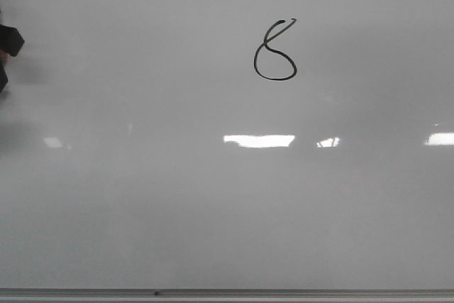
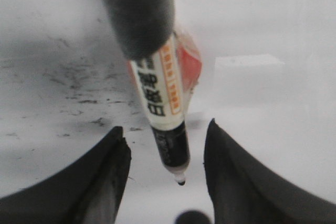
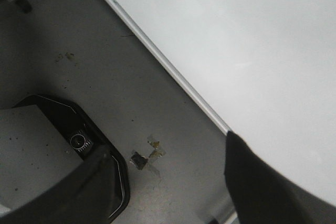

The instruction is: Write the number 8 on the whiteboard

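The number 8 is drawn in black on the whiteboard, above centre, with a round closed lower loop and an open upper loop. My left gripper shows only as dark parts at the front view's left edge, far from the figure. In the left wrist view the left gripper has its jaws apart. A black-tipped marker in a grey holder hangs between them, touching neither finger. Its tip sits just off the board, above its own shadow. My right gripper is open and empty beside the whiteboard.
Grey smudges mark the board near the left gripper. Bright light reflections lie across the board's middle. The board's metal frame runs along the bottom. Under the right gripper are a grey surface and a black device with a lens.
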Motion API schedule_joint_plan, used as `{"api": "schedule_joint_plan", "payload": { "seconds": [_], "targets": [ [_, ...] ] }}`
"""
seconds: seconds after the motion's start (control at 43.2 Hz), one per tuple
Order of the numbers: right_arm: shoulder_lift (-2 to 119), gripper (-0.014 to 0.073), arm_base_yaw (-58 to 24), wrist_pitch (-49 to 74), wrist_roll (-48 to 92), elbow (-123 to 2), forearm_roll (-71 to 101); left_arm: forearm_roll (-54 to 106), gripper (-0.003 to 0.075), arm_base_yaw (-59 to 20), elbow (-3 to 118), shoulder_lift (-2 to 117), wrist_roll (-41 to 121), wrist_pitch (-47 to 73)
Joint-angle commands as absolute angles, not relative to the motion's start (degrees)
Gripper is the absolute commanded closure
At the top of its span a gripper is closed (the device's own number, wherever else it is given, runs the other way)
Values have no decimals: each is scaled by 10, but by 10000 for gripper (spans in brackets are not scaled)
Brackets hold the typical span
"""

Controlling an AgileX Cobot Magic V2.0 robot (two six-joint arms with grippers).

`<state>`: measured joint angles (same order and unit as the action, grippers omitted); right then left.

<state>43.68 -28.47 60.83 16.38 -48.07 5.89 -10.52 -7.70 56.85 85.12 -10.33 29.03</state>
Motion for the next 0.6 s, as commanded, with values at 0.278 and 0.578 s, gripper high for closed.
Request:
{"api": "schedule_joint_plan", "payload": {
  "seconds": [0.278,0.578],
  "targets": [
    [399,114,-282,577,-65,-495,-63,-108,409,-143,593,641,-66,361],
    [301,114,-282,572,-69,-494,-63,-80,409,-259,553,493,-66,416]
  ]
}}
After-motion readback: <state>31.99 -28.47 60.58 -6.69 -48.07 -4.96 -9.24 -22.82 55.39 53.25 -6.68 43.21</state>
